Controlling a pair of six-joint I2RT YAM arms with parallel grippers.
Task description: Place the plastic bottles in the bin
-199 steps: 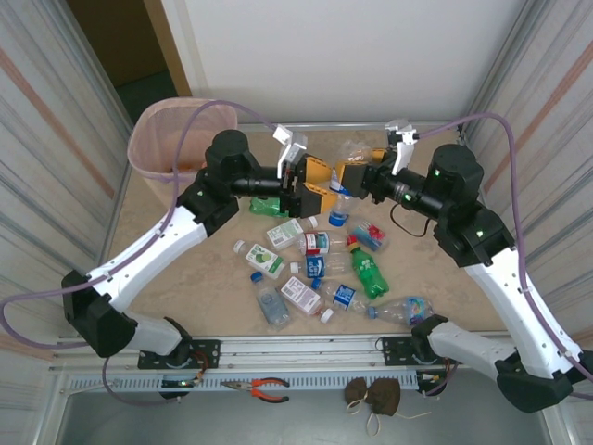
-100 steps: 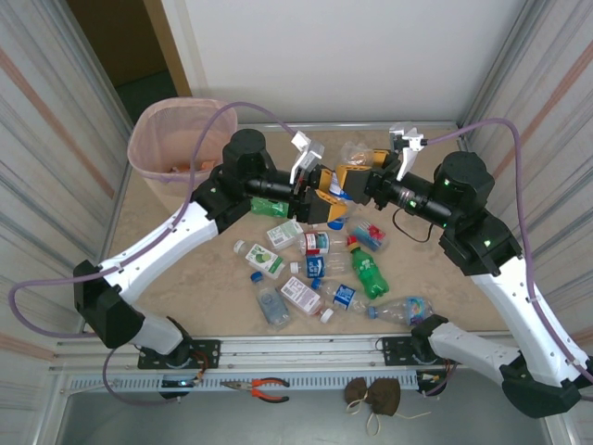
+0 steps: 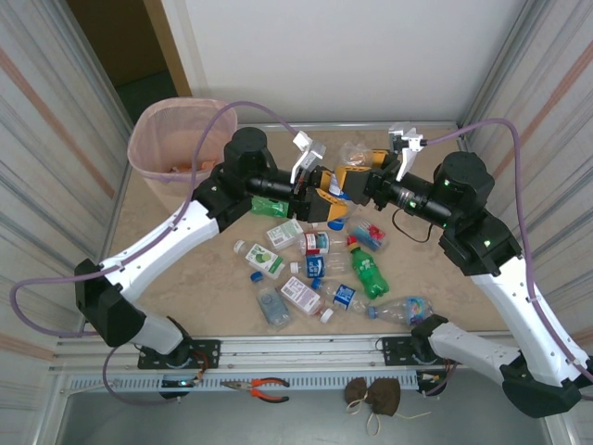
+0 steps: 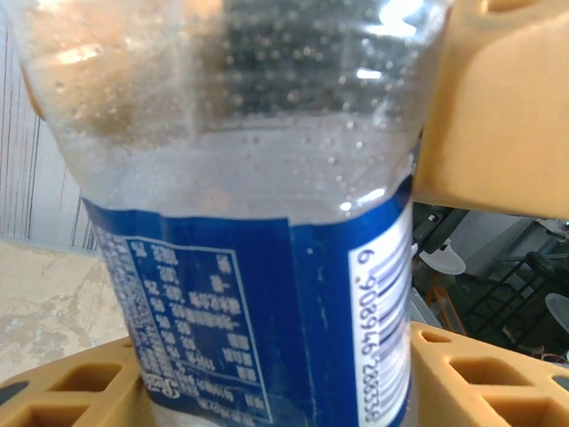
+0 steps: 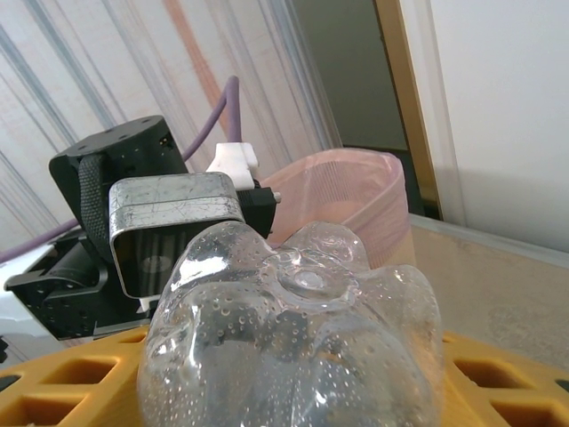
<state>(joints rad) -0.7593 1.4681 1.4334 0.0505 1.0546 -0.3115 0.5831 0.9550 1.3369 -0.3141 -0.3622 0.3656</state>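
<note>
1. The worktop (image 3: 176, 278): beige and walled on both sides. Your two arms meet over its far half.
2. The bin (image 3: 148, 148): beige, with a pink liner over the rim. It stands upright at the far left corner, well to the left of both sets of jaws. Something orange lies inside; you cannot tell what.
3. The loose plastic bottles (image 3: 315, 269): a scatter lying on the worktop on the near side of the jaws. Among them are a green bottle (image 3: 369, 271) with a red cap and a clear bottle (image 3: 400, 309) towards the right arm's base.
4. The blue-label bottle (image 4: 267, 294): clear, with droplets beading inside. It is held off the worktop between your two sets of jaws, well apart from the bin.
5. Your left jaws: partly closed, with the yellow fingers (image 4: 498, 116) pressed against the labelled body of the blue-label bottle.
6. Your right jaws: partly closed on the lobed base of the same bottle, facing the left jaws.
7. The pliers (image 3: 269, 387): orange-handled, lying on the rail at the near edge, well to the near side of both jaws.
</note>
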